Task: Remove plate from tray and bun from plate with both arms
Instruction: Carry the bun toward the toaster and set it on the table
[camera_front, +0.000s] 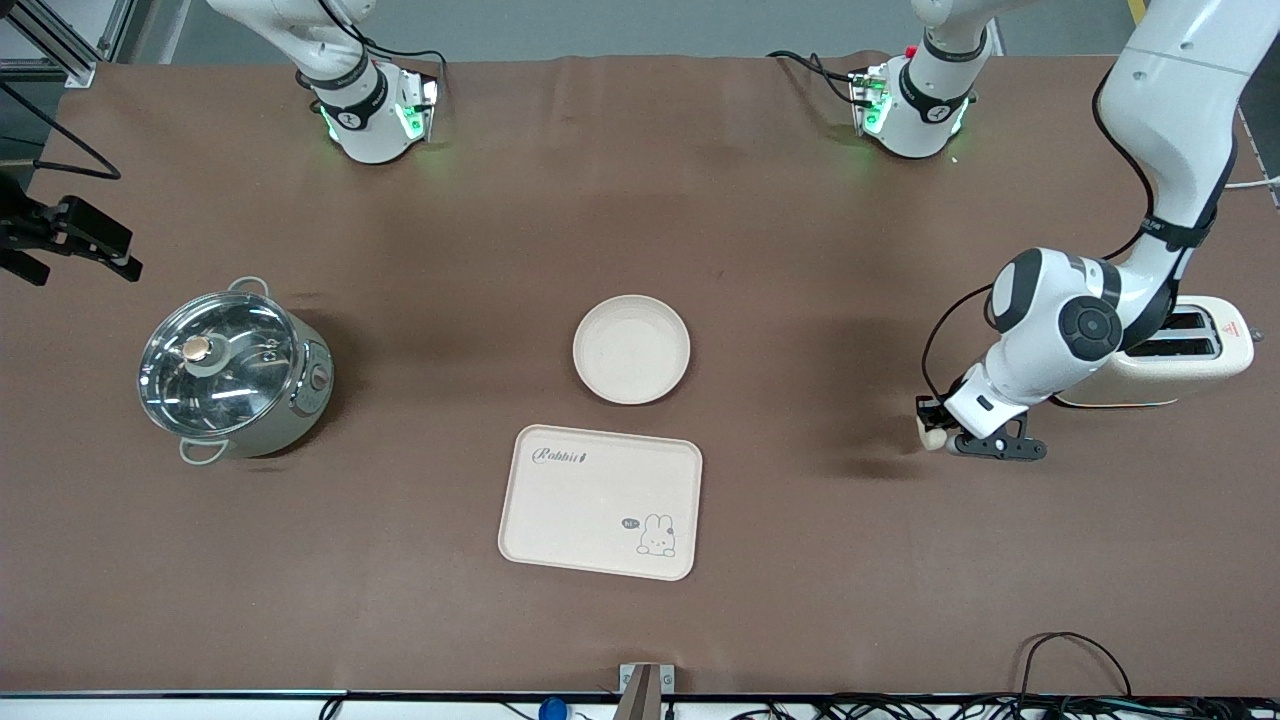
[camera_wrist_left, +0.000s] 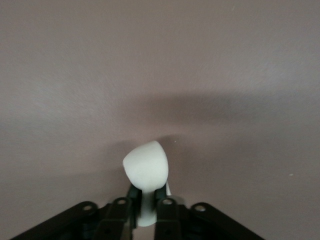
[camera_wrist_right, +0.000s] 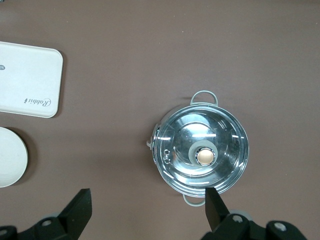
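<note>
The round cream plate (camera_front: 631, 349) lies empty on the table, just farther from the front camera than the empty cream tray (camera_front: 600, 515) with "Rabbit" script. My left gripper (camera_front: 937, 428) is shut on the small white bun (camera_front: 930, 433) and holds it low over the bare table next to the toaster. In the left wrist view the bun (camera_wrist_left: 146, 167) sticks out past the closed fingers (camera_wrist_left: 131, 197). My right gripper (camera_front: 110, 255) is open and empty, high beside the pot. Its wrist view shows the tray (camera_wrist_right: 27, 80) and the plate (camera_wrist_right: 10, 157).
A steel pot with a glass lid (camera_front: 235, 368) stands toward the right arm's end, also in the right wrist view (camera_wrist_right: 200, 150). A cream toaster (camera_front: 1190, 355) stands toward the left arm's end, partly hidden by the left arm. Cables run along the table's front edge.
</note>
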